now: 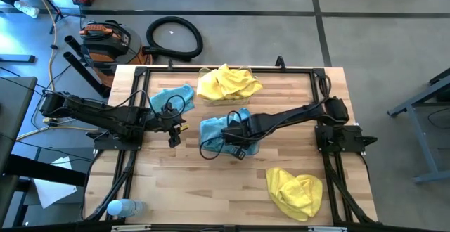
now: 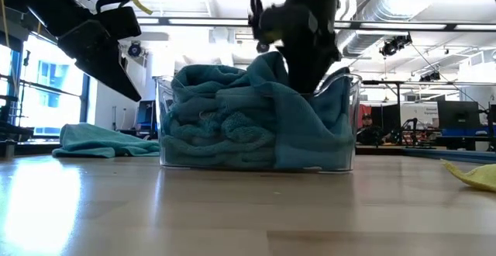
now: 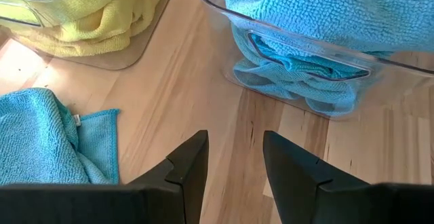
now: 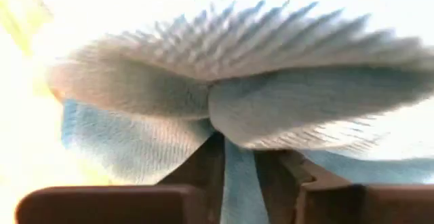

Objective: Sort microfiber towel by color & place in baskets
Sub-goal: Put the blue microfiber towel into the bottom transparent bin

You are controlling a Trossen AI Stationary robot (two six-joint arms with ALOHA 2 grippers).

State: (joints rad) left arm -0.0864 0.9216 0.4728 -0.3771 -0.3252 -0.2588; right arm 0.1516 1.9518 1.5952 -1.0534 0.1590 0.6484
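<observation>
From above, the sorting looks well along: the far basket (image 1: 246, 72) is heaped with yellow towels (image 1: 226, 83), and the nearer basket (image 1: 247, 112) holds blue towels (image 1: 213, 130), with the right gripper (image 1: 238, 151) down over it. Still loose on the counter (image 1: 211, 190) are one blue towel (image 1: 172, 97) by the left gripper (image 1: 174, 139) and one yellow towel (image 1: 295, 192) near the front right.

The low view shows what the top view cannot: how full the blue basket (image 2: 341, 93) is, cloth mounded above the rim and draped over the front wall.

The left wrist view shows the left jaws spread and empty above bare wood, the loose blue towel (image 3: 47, 139) just beside them.

The right wrist view alone shows a fold of blue cloth (image 4: 241, 197) between the right jaws, narrowly parted; I judge it a drop in progress.
</observation>
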